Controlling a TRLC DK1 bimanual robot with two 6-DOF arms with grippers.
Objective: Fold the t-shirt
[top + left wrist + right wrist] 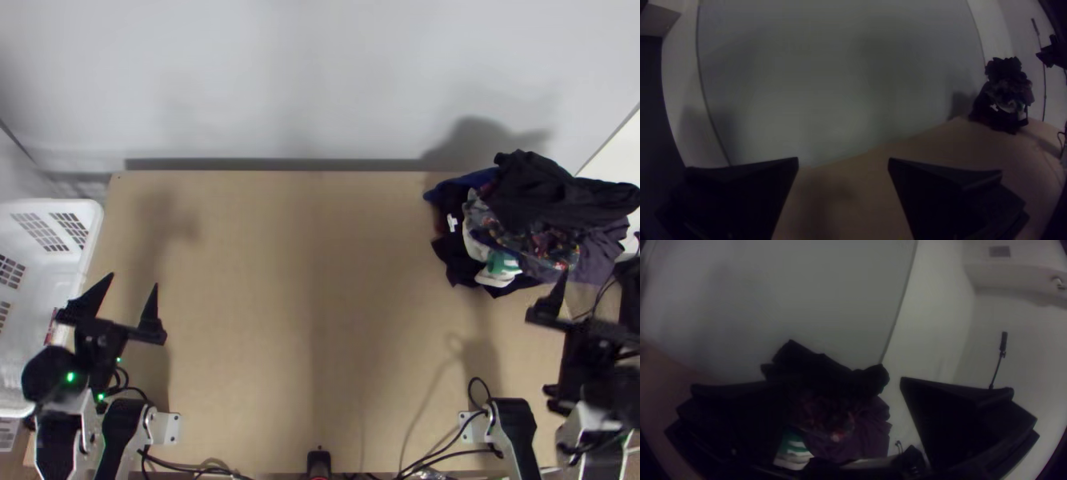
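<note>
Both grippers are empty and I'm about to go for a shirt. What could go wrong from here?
The clothes pile is tangled, so the right gripper might drag out several garments at once. Its far-right side seems to hang past the table's edge, so a tug may send some off. The left gripper sits near the white basket and might bump it.

The top view's left edge cuts off the white plastic basket [50, 205]. Under the black garment [552, 188], the floral cloth [524, 238] is partly hidden; which piece in the clothes pile [590, 248] is a t-shirt cannot be told.
</note>
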